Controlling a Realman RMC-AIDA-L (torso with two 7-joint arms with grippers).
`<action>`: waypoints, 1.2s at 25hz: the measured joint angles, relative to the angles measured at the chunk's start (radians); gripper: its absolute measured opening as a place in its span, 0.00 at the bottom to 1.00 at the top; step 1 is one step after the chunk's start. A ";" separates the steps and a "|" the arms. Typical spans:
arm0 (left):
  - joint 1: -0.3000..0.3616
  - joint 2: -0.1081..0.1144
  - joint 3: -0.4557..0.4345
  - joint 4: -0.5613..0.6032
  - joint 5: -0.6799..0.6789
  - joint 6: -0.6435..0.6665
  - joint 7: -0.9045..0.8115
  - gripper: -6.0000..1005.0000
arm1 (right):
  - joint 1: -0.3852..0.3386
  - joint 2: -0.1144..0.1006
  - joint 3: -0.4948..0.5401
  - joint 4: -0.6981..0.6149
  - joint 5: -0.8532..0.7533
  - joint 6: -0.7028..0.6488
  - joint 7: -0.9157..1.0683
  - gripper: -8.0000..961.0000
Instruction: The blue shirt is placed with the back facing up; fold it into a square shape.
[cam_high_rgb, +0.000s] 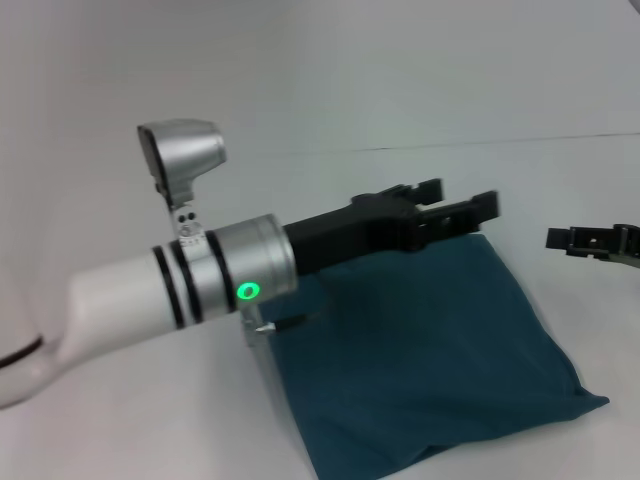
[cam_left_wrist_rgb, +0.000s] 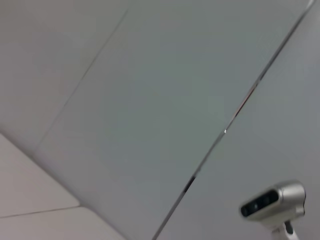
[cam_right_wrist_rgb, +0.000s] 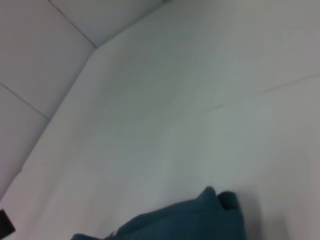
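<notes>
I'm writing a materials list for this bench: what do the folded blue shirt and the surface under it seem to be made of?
The dark teal-blue folded shirt looks like soft matte woven or knit fabric, likely cotton: it sags, shows gentle creases and rounded, puffy fold edges, with no sheen. The white table looks like a smooth, hard, matte panel, perhaps laminate or painted board; thin straight seam lines cross it. The exact material is unclear.

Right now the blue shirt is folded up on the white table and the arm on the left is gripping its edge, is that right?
Not quite. In the head view the left gripper hangs above the far edge of the blue shirt with its fingers apart, holding nothing. The shirt does lie folded on the white table.
</notes>
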 joint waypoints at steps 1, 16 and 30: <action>0.002 0.005 -0.028 0.000 0.043 0.010 0.000 0.83 | 0.006 -0.001 -0.011 0.001 -0.001 0.001 0.022 0.49; 0.146 0.094 -0.564 0.098 0.719 0.275 -0.003 0.92 | 0.162 0.011 -0.039 0.157 -0.140 0.218 0.128 0.56; 0.165 0.090 -0.635 0.167 0.919 0.340 -0.005 0.91 | 0.198 0.036 -0.058 0.239 -0.142 0.358 0.124 0.49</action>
